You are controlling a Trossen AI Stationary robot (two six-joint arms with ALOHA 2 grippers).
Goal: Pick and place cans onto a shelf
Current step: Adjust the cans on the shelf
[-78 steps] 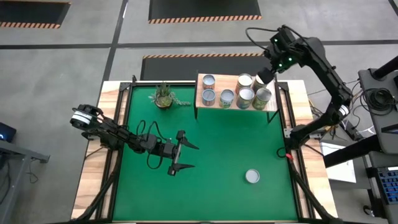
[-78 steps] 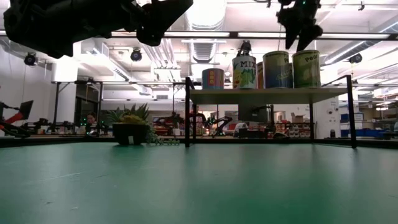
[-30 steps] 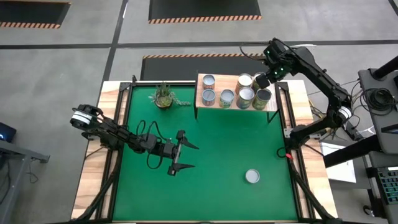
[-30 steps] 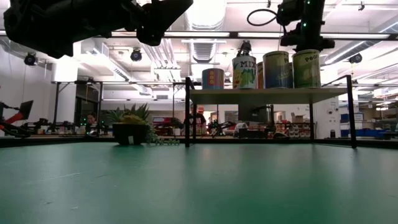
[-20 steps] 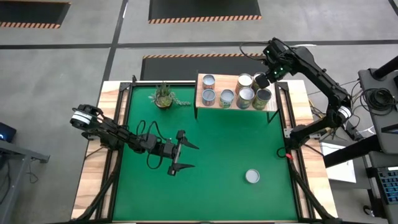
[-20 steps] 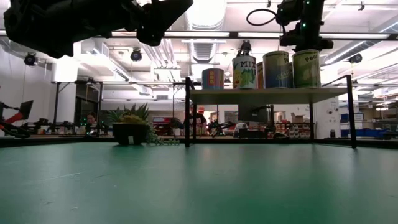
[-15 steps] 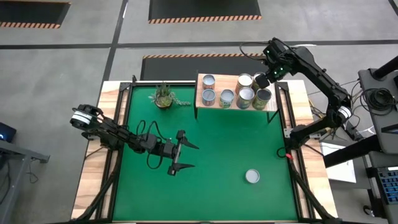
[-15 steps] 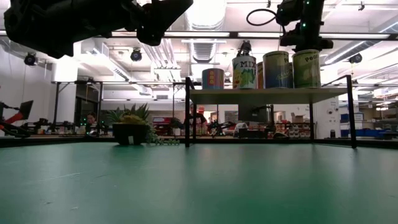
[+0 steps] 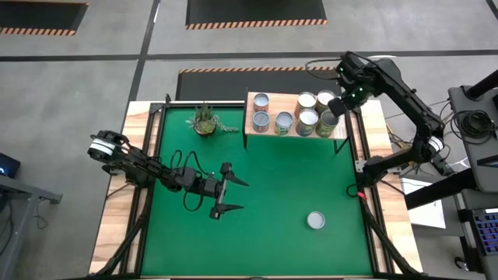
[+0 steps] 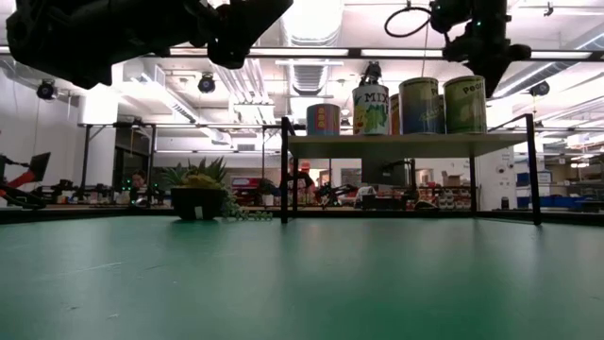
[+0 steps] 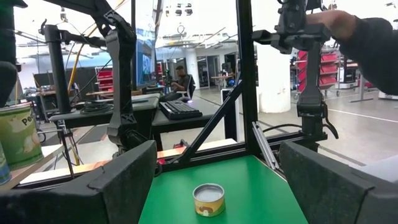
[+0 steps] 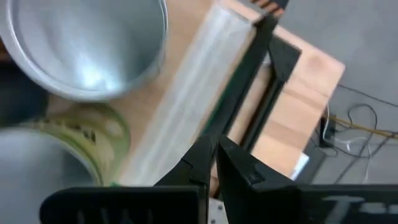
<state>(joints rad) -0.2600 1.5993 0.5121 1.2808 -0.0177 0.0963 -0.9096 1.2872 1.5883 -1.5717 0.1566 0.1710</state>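
— Where's the last one?

— That short silver-topped tin can (image 9: 315, 221) sits alone on the green mat, ahead of the left gripper (image 9: 226, 190), which hovers wide open and empty. The other cans (image 9: 304, 113) stand on the light-wood shelf on thin black legs (image 9: 254, 124), just under the right gripper (image 9: 340, 102), pinched shut on nothing.

— Easy to lift?

— I'd guess light, rigid, slick-sided; take it across the wall, below the rim.

— Anything unclear?

— From table height the lone can is out of sight, and I cannot count every can on the shelf.
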